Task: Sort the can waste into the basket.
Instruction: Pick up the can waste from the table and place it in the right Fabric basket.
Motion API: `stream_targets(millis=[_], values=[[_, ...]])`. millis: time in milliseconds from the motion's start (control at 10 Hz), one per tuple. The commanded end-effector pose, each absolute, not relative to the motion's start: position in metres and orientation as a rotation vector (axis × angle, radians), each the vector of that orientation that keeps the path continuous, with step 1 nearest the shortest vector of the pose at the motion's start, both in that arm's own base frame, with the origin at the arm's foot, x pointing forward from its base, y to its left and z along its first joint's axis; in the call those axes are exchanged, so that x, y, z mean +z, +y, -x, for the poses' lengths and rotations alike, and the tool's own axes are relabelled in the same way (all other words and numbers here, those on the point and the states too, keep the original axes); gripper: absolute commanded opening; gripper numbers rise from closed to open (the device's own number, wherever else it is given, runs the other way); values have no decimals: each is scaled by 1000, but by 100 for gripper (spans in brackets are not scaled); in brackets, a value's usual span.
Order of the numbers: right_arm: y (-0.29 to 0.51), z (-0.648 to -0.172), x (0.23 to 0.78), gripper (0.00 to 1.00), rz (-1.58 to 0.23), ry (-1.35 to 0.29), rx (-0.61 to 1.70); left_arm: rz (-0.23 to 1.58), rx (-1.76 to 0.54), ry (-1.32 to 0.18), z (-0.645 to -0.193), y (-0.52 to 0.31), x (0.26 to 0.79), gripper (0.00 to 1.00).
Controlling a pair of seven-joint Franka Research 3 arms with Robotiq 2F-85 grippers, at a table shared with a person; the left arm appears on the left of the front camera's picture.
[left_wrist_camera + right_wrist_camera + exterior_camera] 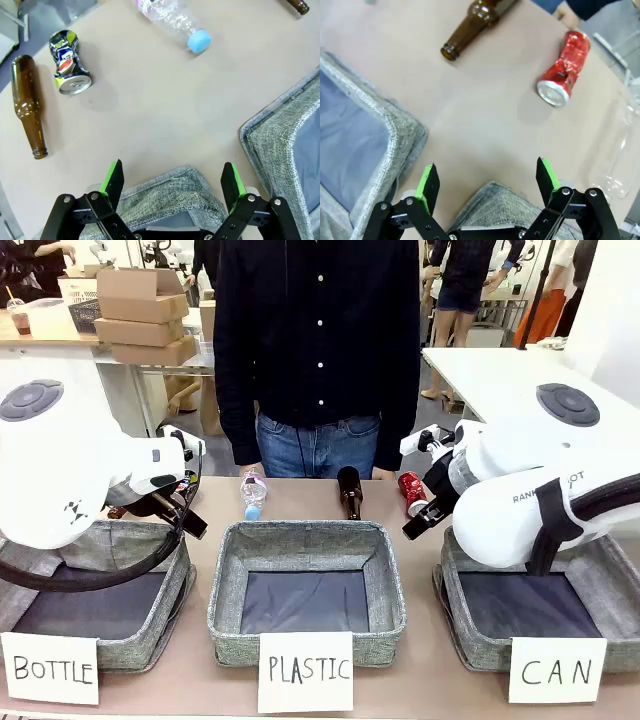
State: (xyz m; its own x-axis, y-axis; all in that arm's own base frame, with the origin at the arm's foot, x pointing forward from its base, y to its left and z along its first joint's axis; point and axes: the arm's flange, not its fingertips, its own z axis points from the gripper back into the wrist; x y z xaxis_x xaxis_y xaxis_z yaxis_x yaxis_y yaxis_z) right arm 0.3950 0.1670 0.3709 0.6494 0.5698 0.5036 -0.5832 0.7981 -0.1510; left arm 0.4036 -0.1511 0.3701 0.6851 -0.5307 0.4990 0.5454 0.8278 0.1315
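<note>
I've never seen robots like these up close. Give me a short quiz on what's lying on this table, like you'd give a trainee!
1. True or false: the red can and the dark can both lie on the table, outside the CAN basket.
2. Right beside the dark can lies: A a brown glass bottle, B a spoon, C a cup.
3. Fill in: the right arm's fingers stand ___, holding nothing.
Key: 1 true; 2 A; 3 open.
</note>
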Motion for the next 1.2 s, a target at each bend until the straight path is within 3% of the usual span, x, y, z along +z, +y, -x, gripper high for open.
stream_targets(millis=[0,1100], values=[[167,-395,371,100,-25,-564,655,28,-603,-550,-404,-151,370,100],[167,-395,371,100,-25,-563,655,28,-603,-550,-404,-151,370,100]])
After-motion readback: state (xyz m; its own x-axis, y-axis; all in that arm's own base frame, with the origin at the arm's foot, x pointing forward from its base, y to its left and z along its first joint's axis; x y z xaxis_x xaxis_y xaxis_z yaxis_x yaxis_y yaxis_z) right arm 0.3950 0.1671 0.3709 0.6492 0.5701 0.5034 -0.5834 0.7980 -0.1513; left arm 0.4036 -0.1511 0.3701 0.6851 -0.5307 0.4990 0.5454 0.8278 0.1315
